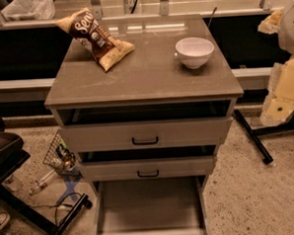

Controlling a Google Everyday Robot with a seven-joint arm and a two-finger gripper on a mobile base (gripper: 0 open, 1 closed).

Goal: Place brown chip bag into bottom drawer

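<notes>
Brown chip bag (94, 37): on cabinet top (145, 77), back left, well apart from white bowl (195, 51). Bottom drawer (149, 208): pulled out. Gripper (273, 22): far right edge, touching nothing I can see; grip state, I cannot tell

Single view: elevated, fronting cabinet (144, 80), angled down over its top and front, mid-range; gripper (269, 22) at upper right edge.

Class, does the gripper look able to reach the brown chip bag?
Probably yes: the brown chip bag lies uncovered on the cabinet top; the gripper hangs far right, beyond the white bowl.
</notes>
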